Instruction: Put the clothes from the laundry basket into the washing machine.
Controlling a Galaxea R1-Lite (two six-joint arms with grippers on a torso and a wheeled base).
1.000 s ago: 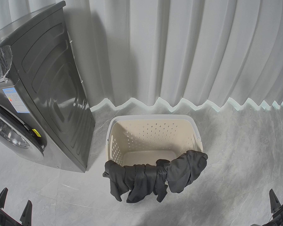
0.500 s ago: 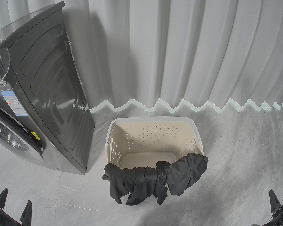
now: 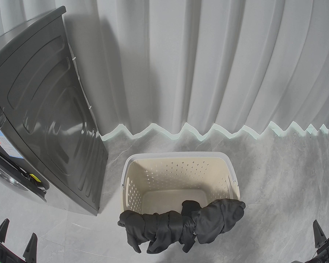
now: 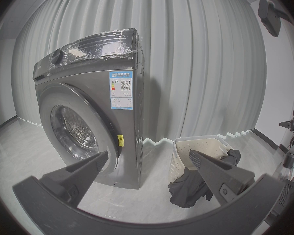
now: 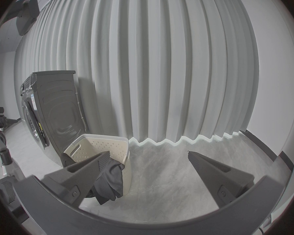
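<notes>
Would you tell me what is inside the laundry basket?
A dark garment hangs over the basket's near rim, one end dipping inside. The floor right behind that rim is hidden.

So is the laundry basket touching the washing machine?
Apart. The left wrist view shows a strip of bare floor between the laundry basket and the washing machine.

Grey marble floor (image 3: 281, 187), washing machine (image 3: 44, 121) standing beside cream laundry basket (image 3: 171, 176)
</notes>
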